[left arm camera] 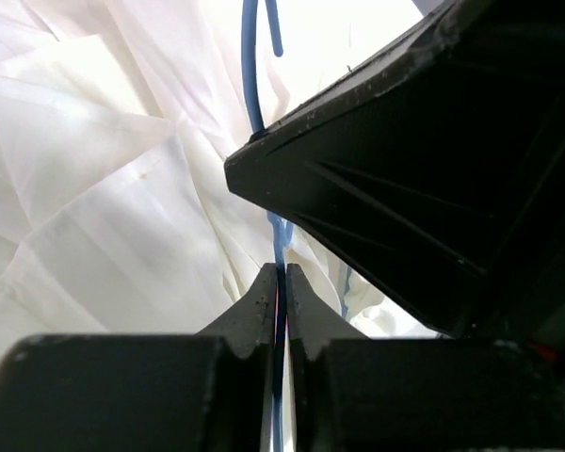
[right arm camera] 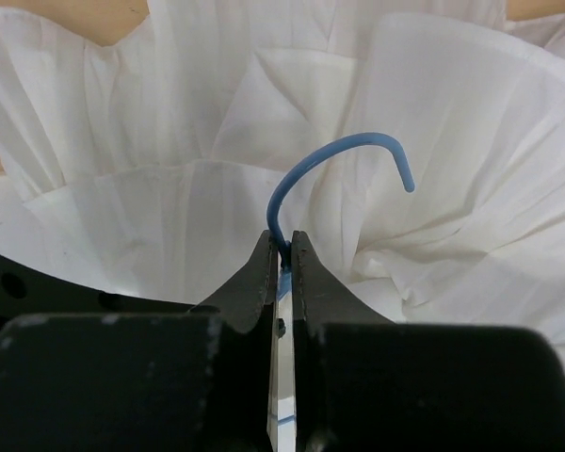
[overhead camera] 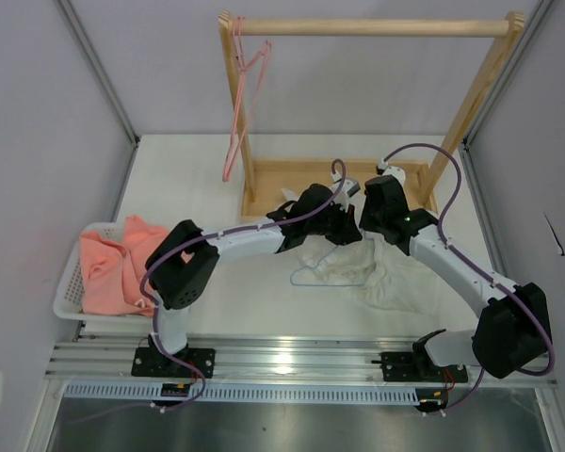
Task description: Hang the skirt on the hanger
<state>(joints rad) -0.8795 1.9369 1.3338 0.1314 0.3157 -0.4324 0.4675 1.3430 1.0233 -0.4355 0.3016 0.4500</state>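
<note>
Hanger (right arm camera: pixel 358 139) pinched by left claw (left arm camera: pixel 281 275), right claw (right arm camera: pixel 281 241) (hook free), right end inside skirt (right arm camera: pixel 169 141) ruffles.

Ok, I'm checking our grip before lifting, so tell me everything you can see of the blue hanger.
The hanger is thin light-blue wire with a curved hook and triangular shoulders, held up with its right end inside the white skirt. The right tool is shut on its neck just below the hook; the left tool pinches the wire nearby.

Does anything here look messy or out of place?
The skirt lies rumpled in a heap on the table instead of spread flat, with the hanger's right end inside its folds. Nothing looks spilled or broken.
</note>
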